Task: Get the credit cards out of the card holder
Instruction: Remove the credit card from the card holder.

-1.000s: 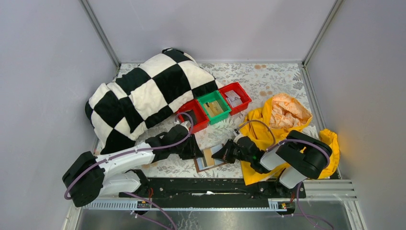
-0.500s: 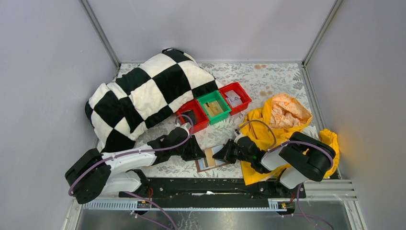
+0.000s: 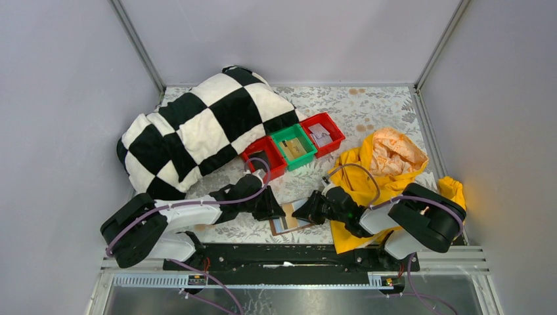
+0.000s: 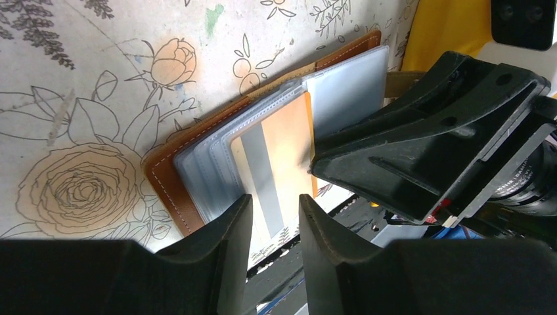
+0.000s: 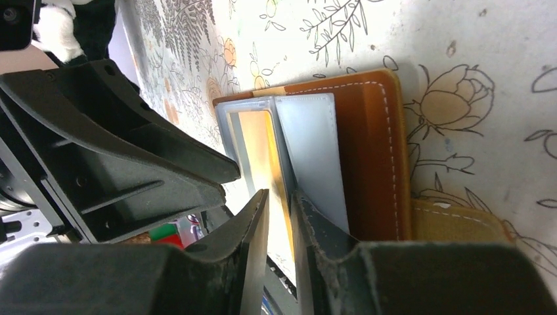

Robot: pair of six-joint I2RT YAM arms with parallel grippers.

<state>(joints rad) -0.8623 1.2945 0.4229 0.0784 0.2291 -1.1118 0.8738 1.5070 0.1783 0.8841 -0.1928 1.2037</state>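
- Step in hand, as a judgement: working a tan card (image 4: 289, 151) with a grey stripe out of the clear sleeves (image 4: 348, 85) of the card holder (image 4: 172, 180). Not yet free of its pocket.
- Card holder: open and flat on the floral tablecloth (image 4: 85, 98), close to the table's near edge, between the two grippers.
- Left gripper (image 4: 274, 205): parted to a moderate gap and holding nothing. Poised at the card's left long side, about midway along it.
- Right gripper (image 5: 279, 195): parted only to a narrow slit, astride the raised edge of a sleeve beside the card's long side. Nothing visibly clamped.
- Next, most likely: close the right fingers on the edge between them. Calls for a thin, flat pinch and for keeping the holder steadied, so as not to drag the whole wallet along.
- Card's long axis: roughly near-to-far on the table. One short end pointing at the near edge, the left fingers at the card's left long side, far end tucked in the sleeve.
- Holder's long axis when spread: seemingly left to right, a little skewed in the top view.
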